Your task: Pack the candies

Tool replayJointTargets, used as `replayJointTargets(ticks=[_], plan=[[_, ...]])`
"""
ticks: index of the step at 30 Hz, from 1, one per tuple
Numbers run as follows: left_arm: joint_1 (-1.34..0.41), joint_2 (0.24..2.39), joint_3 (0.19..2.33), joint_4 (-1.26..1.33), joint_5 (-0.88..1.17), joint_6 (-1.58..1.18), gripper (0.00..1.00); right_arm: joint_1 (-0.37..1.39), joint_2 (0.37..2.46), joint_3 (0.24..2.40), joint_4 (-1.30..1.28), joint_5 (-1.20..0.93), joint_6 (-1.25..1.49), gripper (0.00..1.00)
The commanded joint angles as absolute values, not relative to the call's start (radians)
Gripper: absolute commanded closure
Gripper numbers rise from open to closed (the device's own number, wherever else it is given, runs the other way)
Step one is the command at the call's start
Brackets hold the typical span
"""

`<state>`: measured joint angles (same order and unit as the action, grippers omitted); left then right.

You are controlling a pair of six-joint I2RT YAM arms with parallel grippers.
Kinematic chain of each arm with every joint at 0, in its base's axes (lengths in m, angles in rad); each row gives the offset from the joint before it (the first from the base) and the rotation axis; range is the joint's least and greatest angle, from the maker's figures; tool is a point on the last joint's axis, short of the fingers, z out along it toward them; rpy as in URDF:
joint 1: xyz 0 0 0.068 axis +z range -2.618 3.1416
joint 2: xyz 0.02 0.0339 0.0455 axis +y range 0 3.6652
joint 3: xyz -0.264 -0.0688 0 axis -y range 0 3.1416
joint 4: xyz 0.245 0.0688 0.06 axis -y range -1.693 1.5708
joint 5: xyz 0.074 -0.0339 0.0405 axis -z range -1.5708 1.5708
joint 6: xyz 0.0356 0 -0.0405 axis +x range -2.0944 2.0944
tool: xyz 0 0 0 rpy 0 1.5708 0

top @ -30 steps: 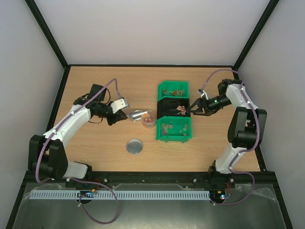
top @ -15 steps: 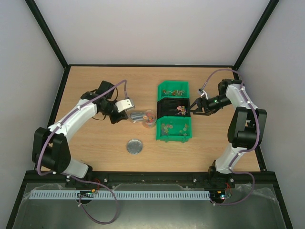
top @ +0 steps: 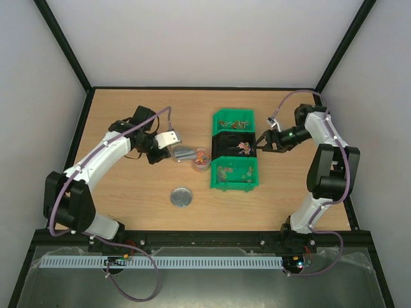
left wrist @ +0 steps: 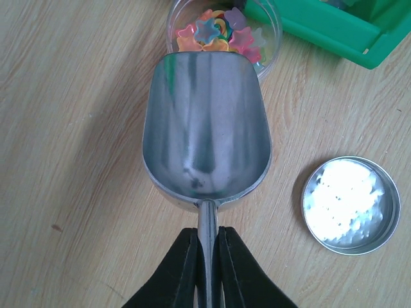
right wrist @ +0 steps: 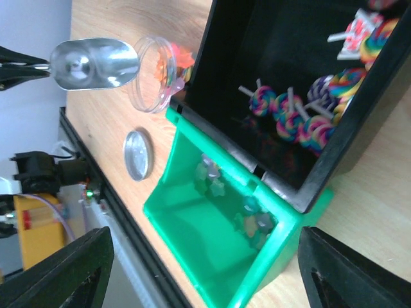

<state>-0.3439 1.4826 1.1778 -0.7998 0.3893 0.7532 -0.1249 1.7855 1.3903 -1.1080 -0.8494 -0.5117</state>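
The left gripper (left wrist: 207, 260) pinches the handle of the scoop (left wrist: 205, 128), with the candies (left wrist: 217, 32) in a jar (left wrist: 277, 37) just past its bowl. The right gripper (top: 259, 144) gapes, empty

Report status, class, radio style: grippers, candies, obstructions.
Left gripper shut on scoop handle, scoop empty. Right gripper open at black bin. Candies in open jar, scoop mouth at rim. Lid lies apart, nothing blocking.

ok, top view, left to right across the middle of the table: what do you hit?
left gripper → metal scoop → clear tub holding candies → green-and-black bins → right gripper. Round lid omitted: it shares the scoop's span.
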Motion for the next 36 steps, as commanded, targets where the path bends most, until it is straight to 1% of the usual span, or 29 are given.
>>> replayJointTargets(ticks=[1, 6, 10, 13, 15, 17, 18, 22, 25, 28, 32, 36], plan=[[-0.333, 1.432, 1.185, -0.812, 0.381, 0.755, 0.98, -0.127, 1.746, 1.455, -1.065, -0.793, -0.496, 0.15], [-0.306, 1.334, 1.121, -0.726, 0.378, 0.784, 0.98, -0.127, 1.674, 1.468, -0.924, -0.741, -0.455, 0.00], [-0.262, 1.269, 1.068, -0.676, 0.408, 0.789, 0.98, -0.127, 1.592, 1.449, -0.790, -0.726, -0.403, 0.01], [-0.234, 1.251, 1.032, -0.642, 0.417, 0.753, 0.98, -0.127, 1.525, 1.398, -0.640, -0.700, -0.310, 0.01], [-0.206, 1.248, 1.004, -0.600, 0.418, 0.708, 0.98, -0.129, 1.490, 1.361, -0.534, -0.599, -0.175, 0.01], [-0.177, 1.256, 0.982, -0.566, 0.417, 0.664, 0.98, -0.130, 1.471, 1.343, -0.493, -0.549, -0.125, 0.01], [-0.164, 1.262, 0.968, -0.547, 0.409, 0.642, 0.98, -0.131, 1.466, 1.339, -0.484, -0.558, -0.123, 0.01], [-0.113, 1.291, 0.912, -0.447, 0.398, 0.550, 0.98, -0.130, 1.486, 1.358, -0.551, -0.714, -0.174, 0.01], [-0.094, 1.320, 0.874, -0.386, 0.393, 0.511, 0.97, -0.130, 1.522, 1.379, -0.614, -0.807, -0.176, 0.02], [-0.077, 1.339, 0.831, -0.326, 0.392, 0.494, 0.98, -0.130, 1.527, 1.356, -0.633, -0.869, -0.175, 0.01], [-0.064, 1.384, 0.804, -0.295, 0.379, 0.504, 0.97, -0.126, 1.503, 1.282, -0.582, -0.896, -0.151, 0.02], [-0.052, 1.428, 0.797, -0.289, 0.380, 0.518, 0.96, -0.100, 1.492, 1.242, -0.551, -0.878, -0.145, 0.01]])
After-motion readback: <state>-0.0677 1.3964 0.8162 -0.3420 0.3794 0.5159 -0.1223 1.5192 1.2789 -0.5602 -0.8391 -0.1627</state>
